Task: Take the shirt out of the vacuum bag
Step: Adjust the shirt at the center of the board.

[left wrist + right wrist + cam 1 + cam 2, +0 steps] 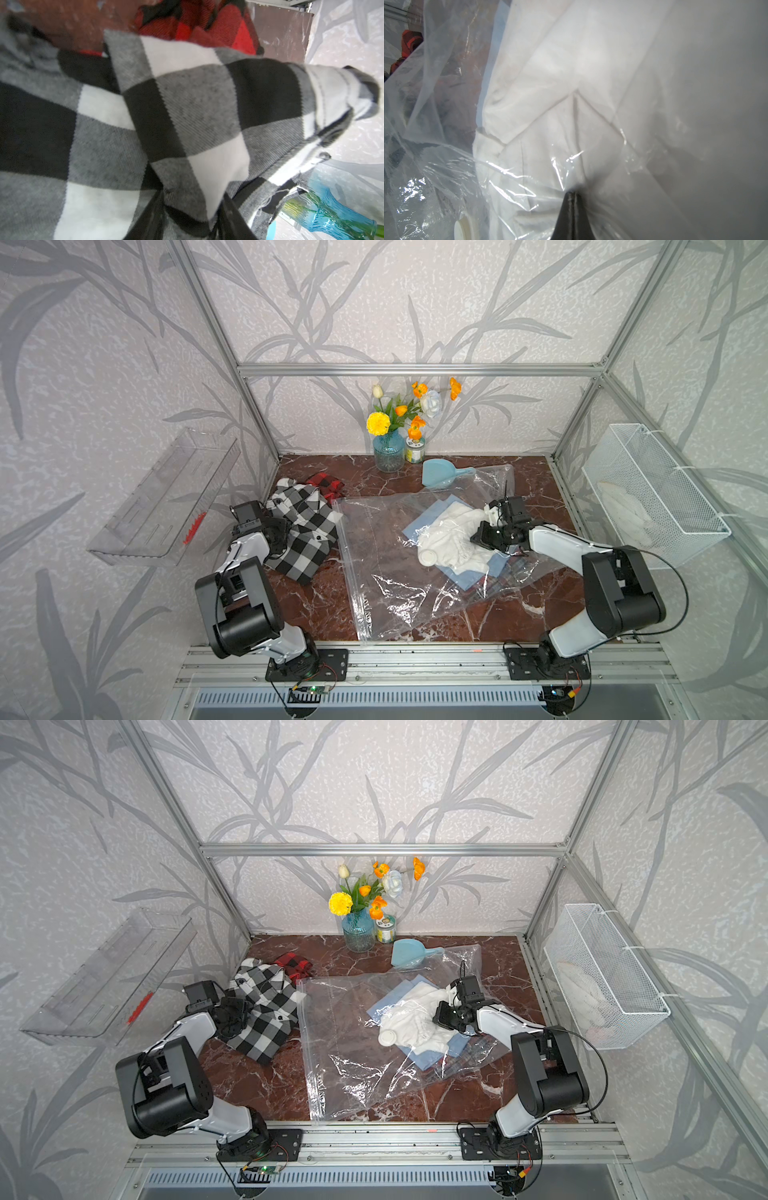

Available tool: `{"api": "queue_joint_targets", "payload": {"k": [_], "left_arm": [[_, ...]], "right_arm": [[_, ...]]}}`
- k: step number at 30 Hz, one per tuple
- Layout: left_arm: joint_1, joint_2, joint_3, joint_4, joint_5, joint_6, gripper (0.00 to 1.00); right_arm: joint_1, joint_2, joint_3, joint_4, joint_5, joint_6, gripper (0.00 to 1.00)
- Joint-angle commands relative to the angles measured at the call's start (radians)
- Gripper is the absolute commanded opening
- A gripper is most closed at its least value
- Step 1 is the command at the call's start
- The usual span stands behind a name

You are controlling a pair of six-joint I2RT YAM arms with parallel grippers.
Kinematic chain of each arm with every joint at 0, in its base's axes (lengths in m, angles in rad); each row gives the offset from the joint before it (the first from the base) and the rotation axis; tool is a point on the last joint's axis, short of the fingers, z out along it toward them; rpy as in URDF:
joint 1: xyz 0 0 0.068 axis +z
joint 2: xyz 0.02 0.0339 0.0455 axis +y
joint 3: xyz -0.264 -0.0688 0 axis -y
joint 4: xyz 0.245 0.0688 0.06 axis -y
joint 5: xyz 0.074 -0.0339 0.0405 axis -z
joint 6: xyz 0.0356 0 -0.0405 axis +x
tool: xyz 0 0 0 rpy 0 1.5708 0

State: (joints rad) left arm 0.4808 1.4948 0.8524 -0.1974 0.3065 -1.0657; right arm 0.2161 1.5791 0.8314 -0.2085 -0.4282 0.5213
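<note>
The clear vacuum bag (382, 576) (345, 1056) lies crumpled across the middle of the table, its round white valve cap (428, 558) (459, 229) facing up. Inside it a white shirt (449, 531) (571, 83) lies on a light blue one (428, 518). My right gripper (476, 537) (573, 193) is shut, pinching the bag's film over the white shirt. Outside the bag, at the left, lies a black-and-white checked shirt (303, 531) (187, 104). My left gripper (286, 537) (189, 218) is shut on a fold of it.
A red checked cloth (326, 485) (207, 25) lies behind the checked shirt. At the back stand a blue vase of flowers (388, 452), a small tin (415, 448) and a blue scoop (440, 475). A wire basket (652, 497) hangs on the right wall, a clear shelf (166, 497) on the left.
</note>
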Motion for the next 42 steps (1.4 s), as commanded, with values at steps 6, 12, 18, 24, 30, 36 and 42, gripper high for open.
{"api": "queue_joint_targets", "payload": {"k": [6, 12, 18, 24, 30, 36, 42], "left_arm": [[0.006, -0.068, 0.047, -0.059, -0.045, 0.069, 0.15], [0.006, -0.143, 0.032, -0.095, -0.001, 0.085, 0.0], [0.006, -0.3, 0.02, -0.242, 0.051, 0.181, 0.0], [0.007, -0.373, -0.083, -0.302, 0.064, 0.245, 0.0], [0.016, -0.393, -0.147, -0.372, -0.007, 0.272, 0.0], [0.091, -0.351, -0.209, -0.376, -0.033, 0.313, 0.0], [0.15, -0.231, -0.162, -0.338, -0.012, 0.377, 0.09]], "right_arm": [[0.006, -0.001, 0.013, -0.038, -0.032, -0.023, 0.0], [0.006, -0.008, 0.02, -0.054, -0.031, -0.032, 0.0], [0.007, -0.004, 0.026, -0.054, -0.031, -0.032, 0.0], [0.006, 0.011, 0.032, -0.038, -0.049, -0.021, 0.0], [0.007, 0.003, 0.033, -0.043, -0.051, -0.023, 0.0], [0.006, 0.023, 0.034, -0.031, -0.072, -0.018, 0.0], [0.007, 0.03, 0.035, -0.031, -0.076, -0.026, 0.0]]}}
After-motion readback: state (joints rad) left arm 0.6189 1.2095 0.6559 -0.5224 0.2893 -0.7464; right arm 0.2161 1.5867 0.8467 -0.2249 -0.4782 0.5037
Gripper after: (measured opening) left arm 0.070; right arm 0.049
